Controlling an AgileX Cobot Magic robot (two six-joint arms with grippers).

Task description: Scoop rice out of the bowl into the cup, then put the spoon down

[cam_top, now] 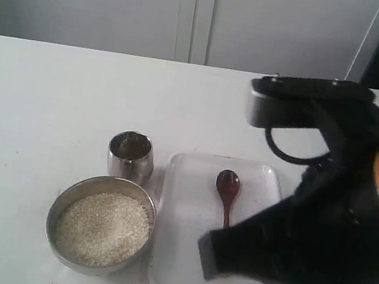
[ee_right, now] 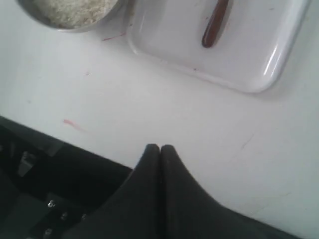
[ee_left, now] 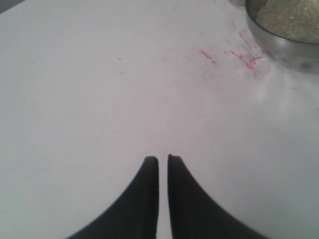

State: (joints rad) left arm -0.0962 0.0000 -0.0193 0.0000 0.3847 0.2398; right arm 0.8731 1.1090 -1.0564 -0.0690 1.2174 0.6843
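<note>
Fingers of my left gripper (ee_left: 163, 159) are clenched almost together, with only a sliver of gap between the black tips and nothing held. The white table (ee_left: 99, 89) spreads bare in front of them, and faint red scratch marks (ee_left: 239, 55) lie on it close to the wide, shallow stainless-steel bowl (cam_top: 51, 220). That bowl sits left of centre and holds the heap of small off-white rice grains (cam_top: 102, 228). The small rounded steel cup (cam_top: 131, 154) stands just behind it, close to the rim. To their right lies a white rectangular tray (cam_top: 179, 256). The dark reddish-brown wooden spoon (cam_top: 228, 191) rests flat on it, oval end away and handle running under my black right arm (cam_top: 319, 234). Right gripper (ee_right: 160, 147) is pinched fully closed on nothing, near the table's front edge and well apart from the spoon.
</note>
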